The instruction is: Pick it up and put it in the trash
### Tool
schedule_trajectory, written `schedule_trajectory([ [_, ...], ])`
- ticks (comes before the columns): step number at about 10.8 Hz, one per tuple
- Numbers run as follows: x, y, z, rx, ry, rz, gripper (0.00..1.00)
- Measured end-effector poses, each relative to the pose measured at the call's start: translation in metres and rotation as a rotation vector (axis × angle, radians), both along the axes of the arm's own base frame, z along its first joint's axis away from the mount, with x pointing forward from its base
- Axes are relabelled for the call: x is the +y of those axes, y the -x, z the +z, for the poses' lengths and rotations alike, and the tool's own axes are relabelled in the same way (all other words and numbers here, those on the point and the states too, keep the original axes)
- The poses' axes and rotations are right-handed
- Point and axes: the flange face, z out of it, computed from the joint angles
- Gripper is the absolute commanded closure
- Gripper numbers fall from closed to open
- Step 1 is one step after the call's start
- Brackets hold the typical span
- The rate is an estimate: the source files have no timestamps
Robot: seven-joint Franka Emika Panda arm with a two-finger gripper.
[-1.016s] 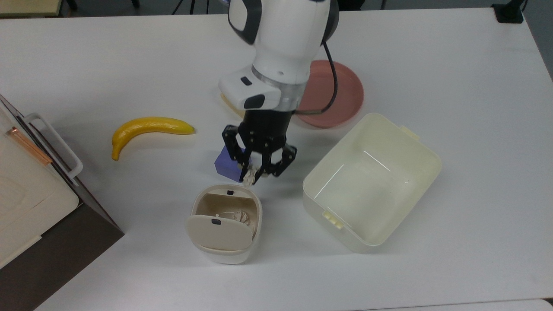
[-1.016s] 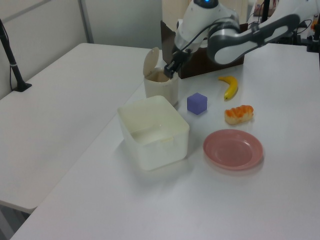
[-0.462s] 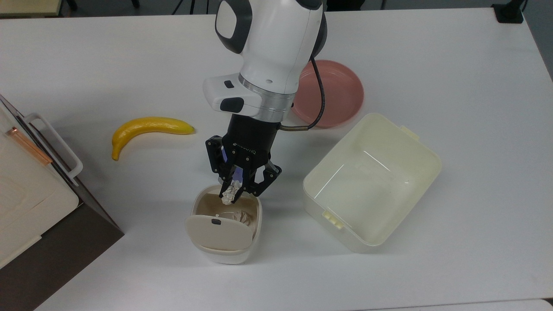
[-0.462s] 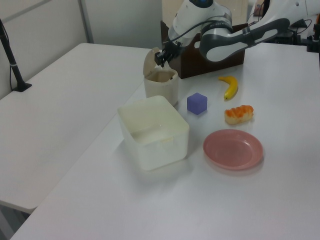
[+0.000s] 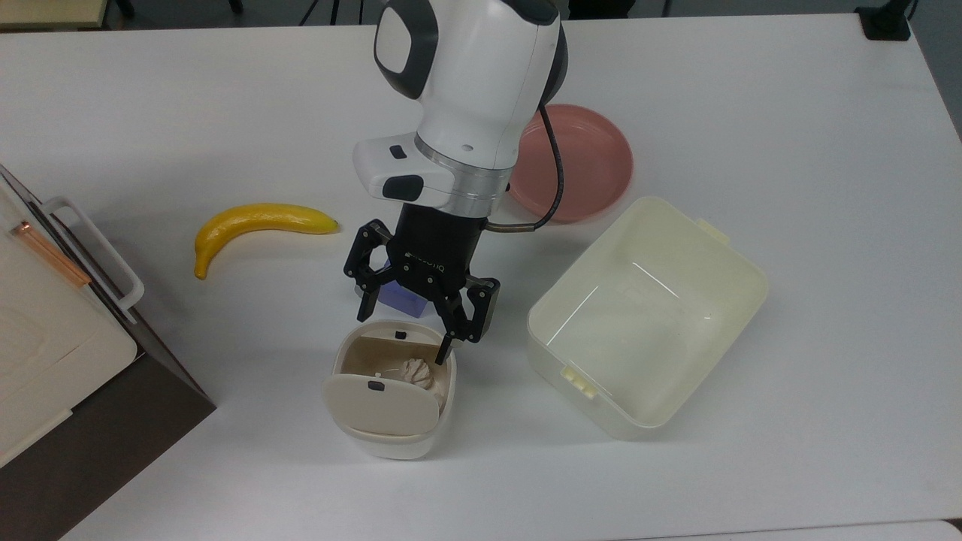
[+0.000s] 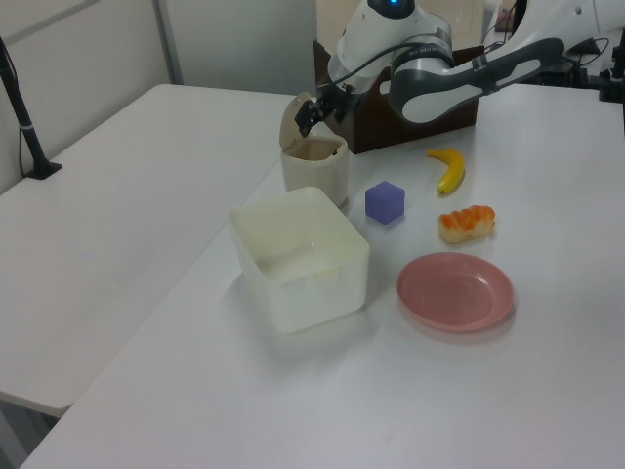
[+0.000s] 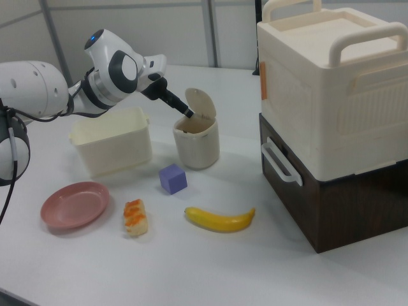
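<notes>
Gripper (image 5: 408, 328) hanging above the trash bin (image 5: 391, 443), fingers spread wide and empty, paper ball (image 5: 415, 371) lying inside the bin, flap lid (image 5: 379, 406) tipped open, purple cube (image 5: 397, 299) just behind on the worktop (image 5: 751, 98)

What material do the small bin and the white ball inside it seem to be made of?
The small bin looks like smooth cream plastic: rounded moulded walls and a thin hinged flap lid. The white ball looks like crumpled paper or tissue: irregular folds, a matte surface.
</notes>
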Motion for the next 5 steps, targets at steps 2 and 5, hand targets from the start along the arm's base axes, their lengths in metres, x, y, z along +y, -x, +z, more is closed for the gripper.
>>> schedule_trajectory([
  [2, -0.001, 0.007, 0.012, 0.021, 0.013, -0.006, 0.00],
  [5, 0.010, 0.059, 0.034, 0.363, 0.040, 0.209, 0.00],
])
